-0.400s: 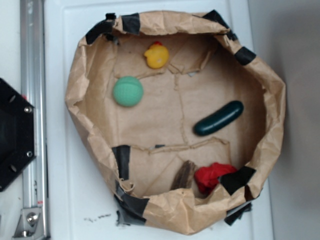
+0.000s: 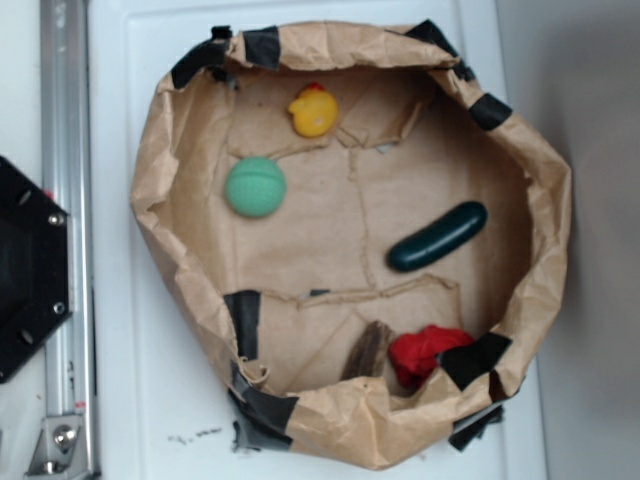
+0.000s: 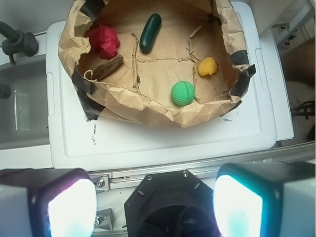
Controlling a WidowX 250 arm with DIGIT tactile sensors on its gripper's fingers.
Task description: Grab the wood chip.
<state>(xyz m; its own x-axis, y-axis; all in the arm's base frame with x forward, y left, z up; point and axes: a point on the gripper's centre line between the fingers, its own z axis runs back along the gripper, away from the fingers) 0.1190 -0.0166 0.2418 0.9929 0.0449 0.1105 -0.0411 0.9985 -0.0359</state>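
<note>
On the white counter (image 2: 150, 400) sat a brown paper bag (image 2: 545, 200) rolled down into a shallow basin, its rim patched with black tape. A metal rail (image 2: 62, 200) ran along the counter's left edge in the exterior view, with a black base plate (image 2: 25, 270) beside it. Grey surface lay to the right of the counter.

Inside the bag, the wood chip (image 2: 366, 351) lay against the near wall in the exterior view, just beside a red cloth (image 2: 422, 353) and apparently touching it. A cucumber (image 2: 437, 236) lay at a slant toward the right side, apart from the chip. A green ball (image 2: 255, 185) and a yellow duck (image 2: 313, 110) sat toward the far left, well apart from the chip.

From the wrist view, the chip (image 3: 108, 67) showed at the bag's left, below the cloth (image 3: 103, 39), with the cucumber (image 3: 150, 32) to its right.

The pincer (image 3: 155, 205) appeared only in the wrist view, spread wide, its two pale fingers (image 3: 71, 207) at the bottom corners of the frame. It held nothing and touched nothing, hanging over the base plate well short of the bag.
</note>
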